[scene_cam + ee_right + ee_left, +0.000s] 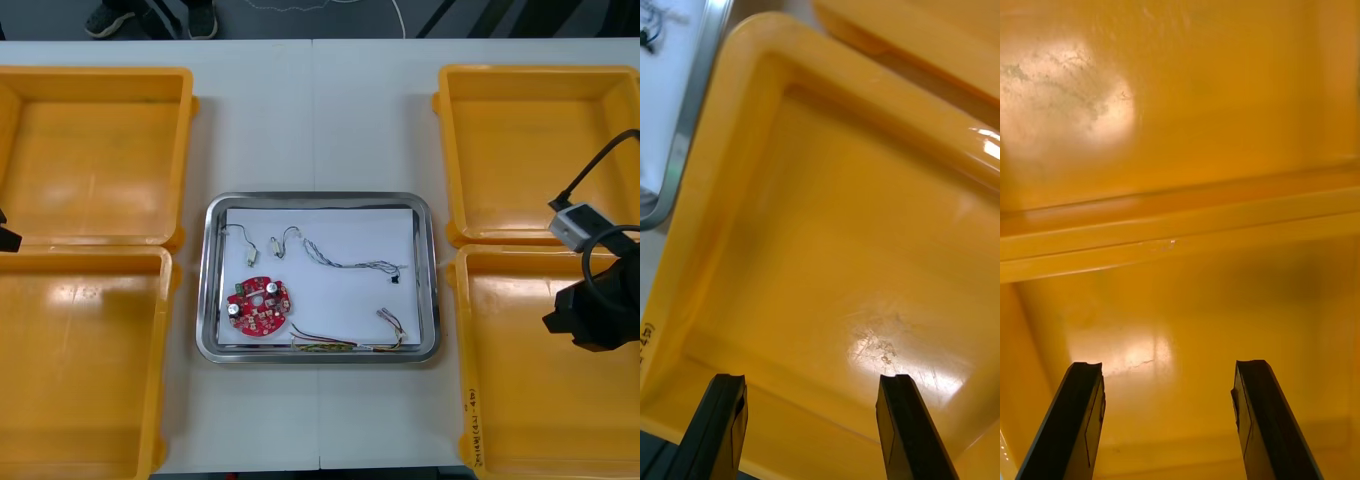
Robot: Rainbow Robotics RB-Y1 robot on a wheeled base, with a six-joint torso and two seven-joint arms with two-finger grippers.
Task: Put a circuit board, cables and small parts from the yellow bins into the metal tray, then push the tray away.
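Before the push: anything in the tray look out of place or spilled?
Nothing stands out: circuit board, cables and small metal parts all lie inside the metal tray. Left hand, right hand hover open over bins.

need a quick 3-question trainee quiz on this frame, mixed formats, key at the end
1. True or false: the red board lies inside the tray.
2. The right gripper hangs over: A) the tray, B) the near right bin, C) bare table.
3. Fill in: the left gripper has its fingers ____ (open or shut).
Key: 1 true; 2 B; 3 open.
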